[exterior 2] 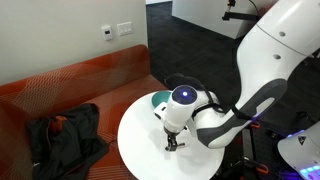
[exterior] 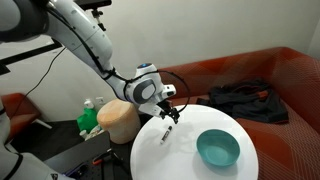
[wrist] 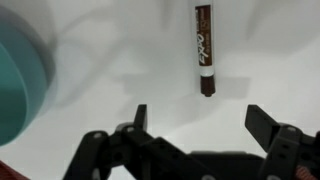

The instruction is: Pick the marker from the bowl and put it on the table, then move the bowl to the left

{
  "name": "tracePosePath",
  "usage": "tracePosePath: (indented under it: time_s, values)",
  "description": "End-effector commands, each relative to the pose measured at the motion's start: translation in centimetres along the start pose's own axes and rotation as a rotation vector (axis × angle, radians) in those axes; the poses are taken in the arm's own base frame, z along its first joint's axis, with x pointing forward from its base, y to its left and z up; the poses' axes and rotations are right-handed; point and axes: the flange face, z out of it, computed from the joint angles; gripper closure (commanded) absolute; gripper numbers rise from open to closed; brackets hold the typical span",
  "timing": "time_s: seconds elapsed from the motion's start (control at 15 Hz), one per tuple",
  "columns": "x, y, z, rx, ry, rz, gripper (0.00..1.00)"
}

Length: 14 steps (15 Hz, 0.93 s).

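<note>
End effector (wrist: 198, 112) filled the bottom of the wrist view, both dark fingers (wrist: 141, 115) spread wide, nothing between them. Marker (wrist: 204, 50) lay flat on the white surface (wrist: 100, 60) just beyond the fingertips, roughly centred in the gap and clear of both fingers. Its dark brown barrel carried script lettering, with a white band near the end closest to the fingers and a dark tip below that. Bowl (wrist: 15, 85) showed as a blurred teal arc at the left side of the wrist view, well apart from the marker. In both exterior views the arm reached down over the surface (exterior: 160, 155) (exterior 2: 135, 135) with the end effector (exterior: 170, 115) (exterior 2: 172, 143) pointing down, low over the top; couldn't tell from those views whether the tips touched it. In an exterior view the marker (exterior: 167, 133) read as a thin dark sliver under the fingers, toward the edge nearest the tan basket (exterior: 120, 120). Bowl (exterior: 218, 149) sat upright on the opposite part of the surface; in an exterior view the bowl (exterior 2: 158, 100) was near the far edge, partly hidden by the wrist. Red-brown sofa (exterior: 240, 70) (exterior 2: 80, 80) ran behind the surface with dark clothing (exterior: 240, 100) (exterior 2: 65, 135) piled on the seat.
</note>
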Motion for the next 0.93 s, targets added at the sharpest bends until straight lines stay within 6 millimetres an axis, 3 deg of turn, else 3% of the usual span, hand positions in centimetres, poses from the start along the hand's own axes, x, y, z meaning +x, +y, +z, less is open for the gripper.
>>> tracePosePath:
  time_s: [0.0,0.4,0.87]
  values:
    - [-1.0,2.7,-3.5,-0.023,0.017,0.201,0.0]
    - [-0.9,9.2,-6.3,-0.101,0.057,0.447,0.0]
    - [0.2,14.7,-5.5,-0.141,0.079,0.528,0.0]
